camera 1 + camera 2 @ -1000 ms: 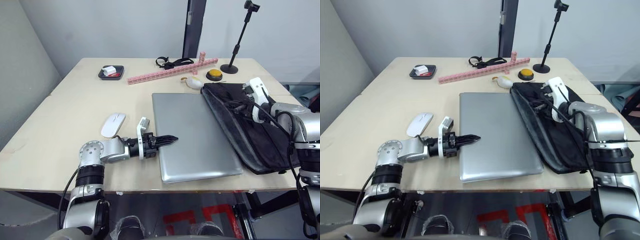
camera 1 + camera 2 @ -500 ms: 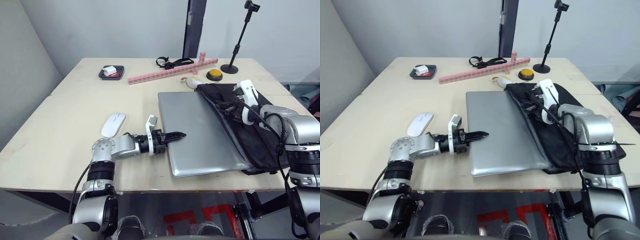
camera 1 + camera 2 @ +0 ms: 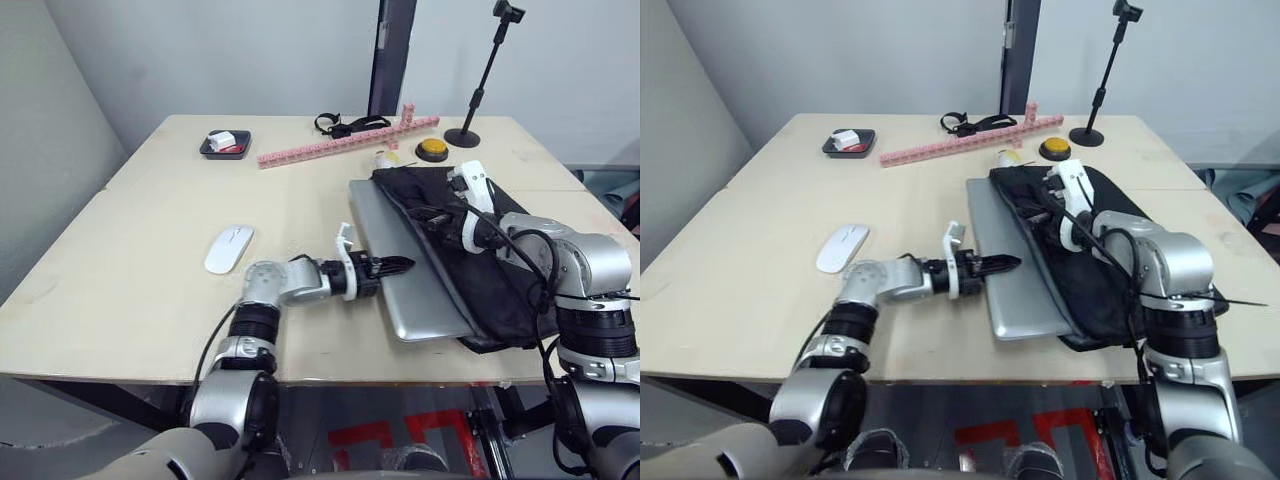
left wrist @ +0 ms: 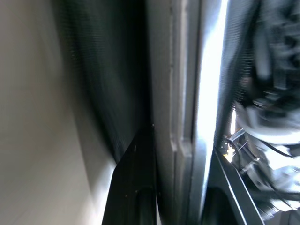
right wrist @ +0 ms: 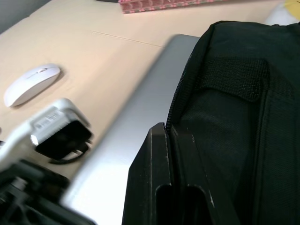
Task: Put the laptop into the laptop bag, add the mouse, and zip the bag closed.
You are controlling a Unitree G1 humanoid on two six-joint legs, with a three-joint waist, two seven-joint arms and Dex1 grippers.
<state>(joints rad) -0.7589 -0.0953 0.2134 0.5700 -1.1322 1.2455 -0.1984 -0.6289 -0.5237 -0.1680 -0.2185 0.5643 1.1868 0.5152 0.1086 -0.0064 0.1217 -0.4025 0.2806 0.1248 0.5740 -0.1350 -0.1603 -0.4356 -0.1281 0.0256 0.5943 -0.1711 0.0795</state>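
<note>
While the laptop (image 3: 400,270) lay partly slid into the laptop bag (image 3: 480,270) near the tabletop's right edge, its exposed long side was met by the left gripper (image 3: 392,266), whose fingers were slightly apart, clamped on that edge. The laptop's long axis was seen running from the near edge toward the far edge, angled slightly leftward. The bag's upper flap was pinched by the right gripper (image 3: 432,215), fingers closed on the fabric at the opening. The mouse (image 3: 229,248) was left on the bare tabletop (image 3: 150,220), well apart, toward the left edge. A small black tray (image 3: 223,144) holding white and red items was seen near the far left corner.
</note>
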